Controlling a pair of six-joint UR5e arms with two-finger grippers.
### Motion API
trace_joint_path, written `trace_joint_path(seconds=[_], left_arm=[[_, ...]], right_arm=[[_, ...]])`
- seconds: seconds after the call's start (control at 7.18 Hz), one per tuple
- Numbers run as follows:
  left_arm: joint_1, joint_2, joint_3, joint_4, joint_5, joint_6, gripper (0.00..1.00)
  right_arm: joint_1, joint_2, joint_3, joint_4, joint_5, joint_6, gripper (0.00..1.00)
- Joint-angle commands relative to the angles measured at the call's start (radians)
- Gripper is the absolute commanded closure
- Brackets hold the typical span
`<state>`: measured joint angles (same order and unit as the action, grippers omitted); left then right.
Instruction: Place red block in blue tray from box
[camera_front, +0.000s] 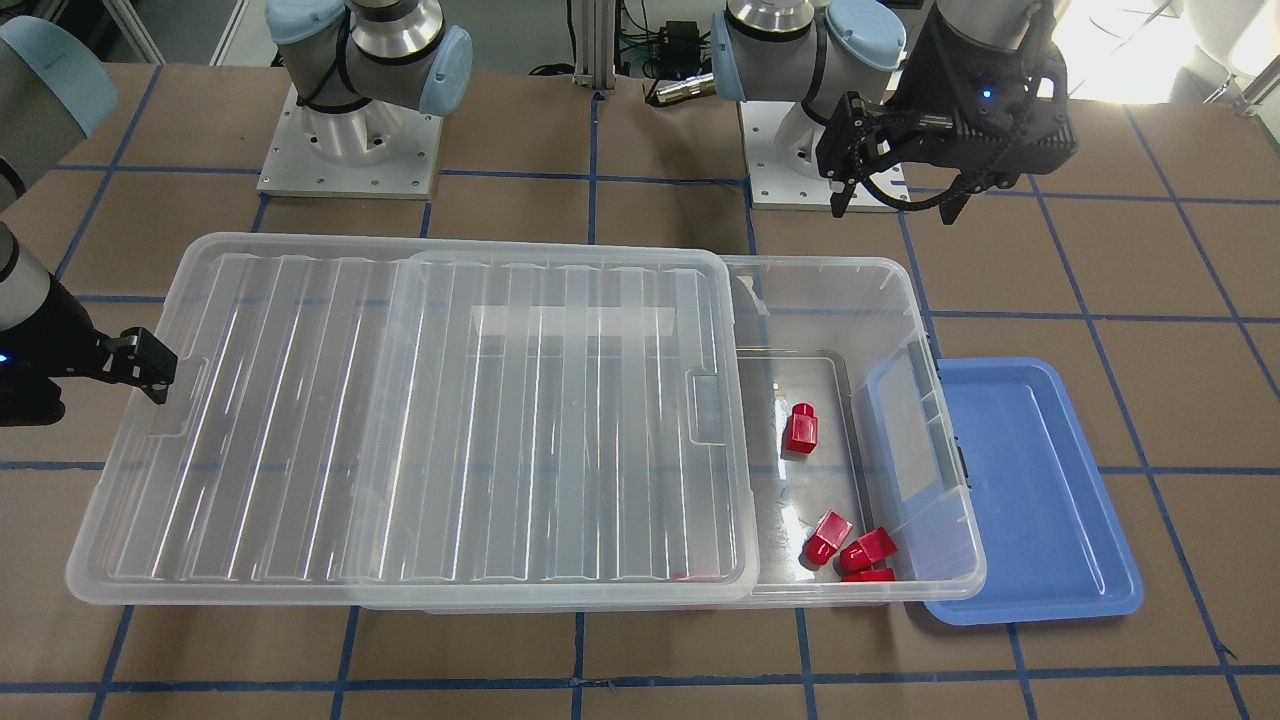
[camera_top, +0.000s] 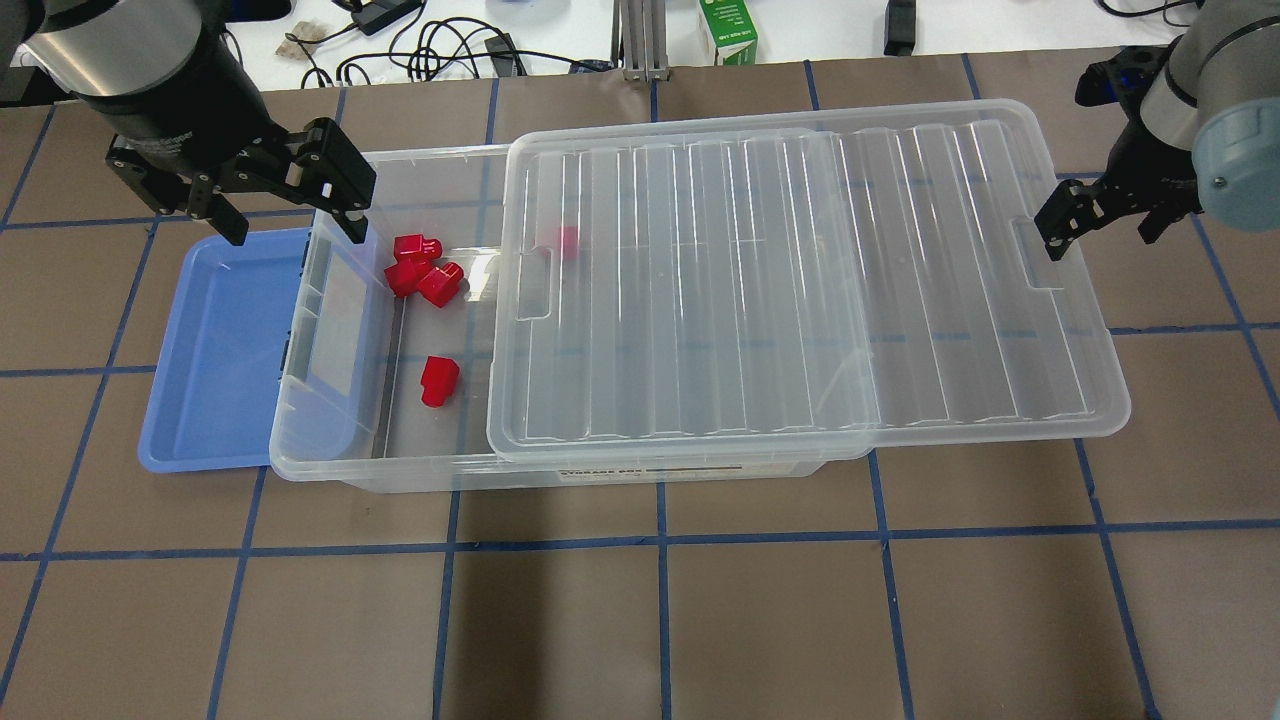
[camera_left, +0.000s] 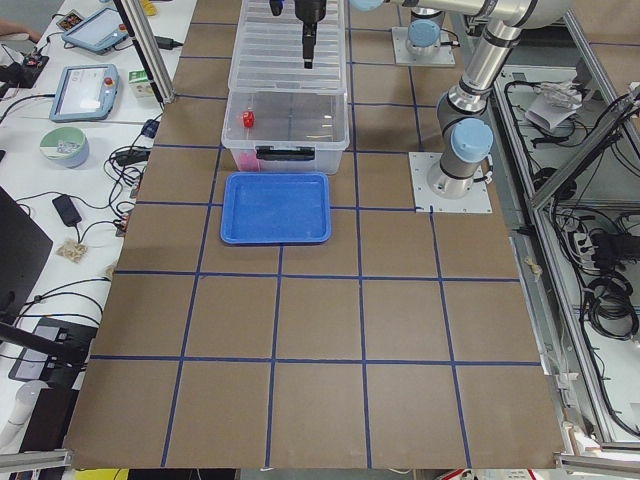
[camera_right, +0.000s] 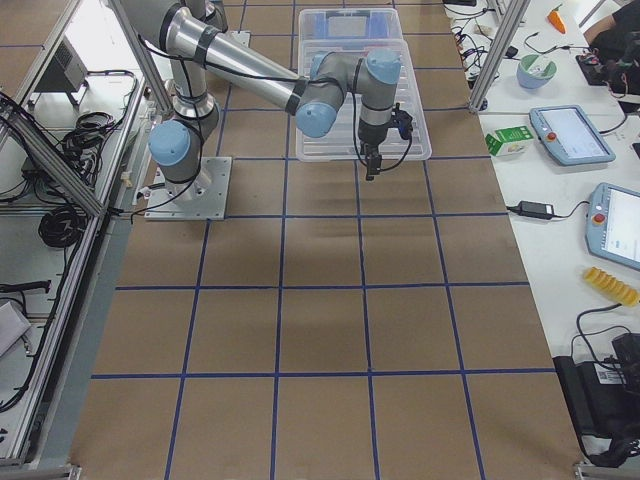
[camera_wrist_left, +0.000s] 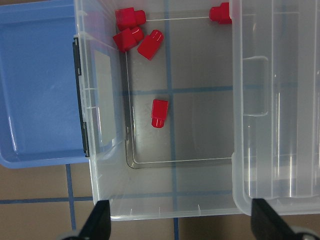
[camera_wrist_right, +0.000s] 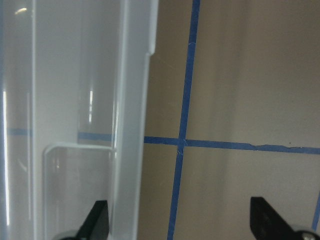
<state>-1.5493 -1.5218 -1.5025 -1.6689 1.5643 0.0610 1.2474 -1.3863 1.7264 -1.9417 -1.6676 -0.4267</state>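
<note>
The clear box (camera_top: 330, 440) lies across the table with its ribbed lid (camera_top: 800, 290) slid toward my right, leaving the left end uncovered. Several red blocks lie in that end: one alone (camera_top: 439, 381) (camera_wrist_left: 159, 113), a cluster (camera_top: 418, 265) (camera_wrist_left: 132, 32) in the far corner, and one (camera_top: 567, 241) under the lid's edge. The blue tray (camera_top: 215, 350) (camera_front: 1040, 500) sits empty against the box's left end. My left gripper (camera_top: 292, 220) (camera_wrist_left: 181, 220) is open and empty, above the box's open left end. My right gripper (camera_top: 1103, 232) (camera_wrist_right: 179, 215) is open, its fingers either side of the lid's right rim.
Brown table with blue tape grid. The two arm bases (camera_front: 350, 140) (camera_front: 800, 150) stand behind the box. A green carton (camera_top: 728, 30) and cables lie beyond the table's far edge. The lid overhangs the box on my right side.
</note>
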Motion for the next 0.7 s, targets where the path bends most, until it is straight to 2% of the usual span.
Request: trace_joint_path(seconds=[0.0,0.14,0.28,0.42,0.56], left_arm=[[0.009,-0.006,0.011,0.000,-0.003,-0.003,0.00],[0.012,-0.029,-0.002,0.011,-0.010,-0.001,0.00],[0.011,-0.075,-0.031,0.017,-0.007,0.002,0.00],[0.006,-0.107,-0.107,0.094,-0.007,0.000,0.00],[0.008,-0.121,-0.204,0.238,-0.003,0.002,0.00]], right_arm=[[0.004,-0.002,-0.031,-0.006,0.072,0.006,0.00],[0.007,-0.011,-0.080,0.010,0.130,0.017,0.00],[0.018,-0.026,-0.135,0.108,0.138,0.025,0.00],[0.024,-0.078,-0.193,0.222,0.137,0.037,0.00],[0.035,-0.138,-0.241,0.330,0.125,0.049,0.00]])
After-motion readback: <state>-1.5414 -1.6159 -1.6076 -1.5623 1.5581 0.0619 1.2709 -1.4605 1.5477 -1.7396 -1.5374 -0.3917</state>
